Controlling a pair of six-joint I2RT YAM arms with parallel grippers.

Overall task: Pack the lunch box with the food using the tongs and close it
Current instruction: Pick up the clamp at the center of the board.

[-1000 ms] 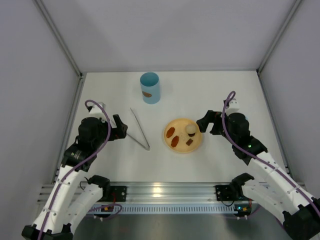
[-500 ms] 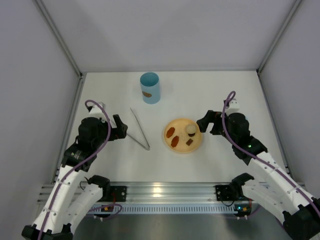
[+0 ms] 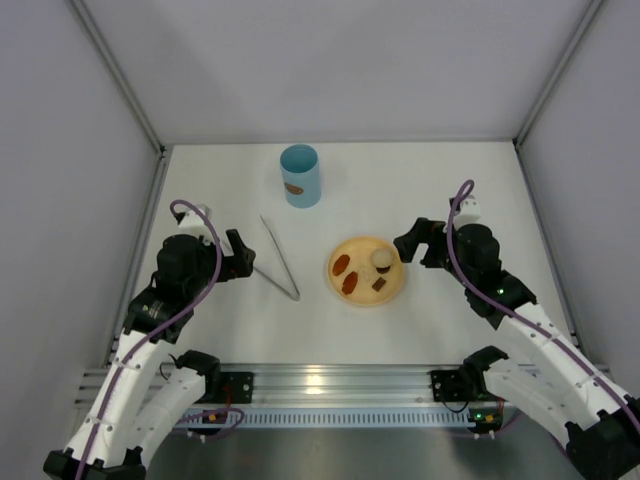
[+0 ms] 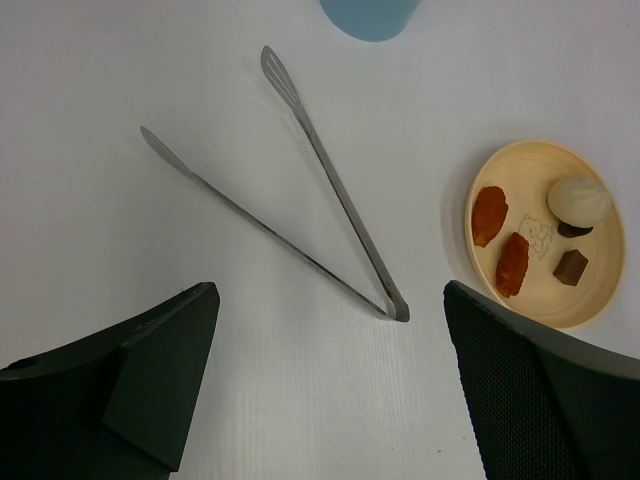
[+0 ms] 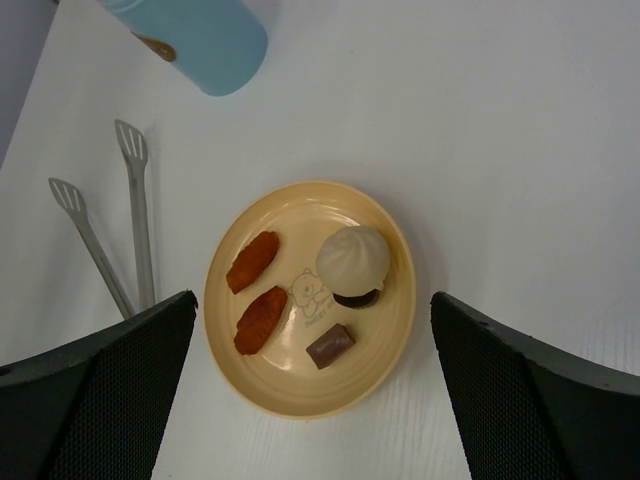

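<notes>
The left claw (image 3: 243,258) hangs with its fingers spread wide and holds nothing. The tongs (image 4: 336,188) lie flat on the table (image 4: 100,250) just ahead of it, hinge end nearest and tips fanned away. The right claw (image 3: 410,245), equally spread and empty, faces the plate (image 5: 300,385) carrying the food (image 5: 262,318). The lunch box (image 3: 300,175) stands upright well beyond both claws. The thin, flat tongs may skid or be caught by one arm only. A nudge could tip the tall lunch box.
</notes>
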